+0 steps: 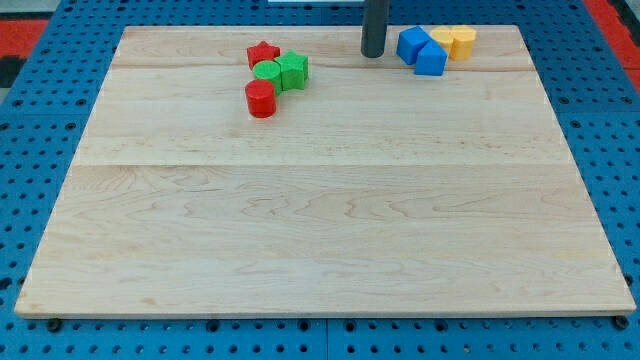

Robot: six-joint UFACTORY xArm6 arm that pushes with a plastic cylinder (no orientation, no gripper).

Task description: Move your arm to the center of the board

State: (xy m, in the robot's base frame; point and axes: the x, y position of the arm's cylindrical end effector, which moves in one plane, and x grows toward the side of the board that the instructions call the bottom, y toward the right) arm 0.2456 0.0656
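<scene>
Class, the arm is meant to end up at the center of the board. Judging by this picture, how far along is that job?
Done: nothing yet. My tip sits near the view's top edge of the board, between the green blocks on its left and the blue blocks on its right, touching neither.
In hand: no motion can be read from a single picture.
Left: slide the tip toward the view's bottom to the board's middle; no block lies between.
</scene>
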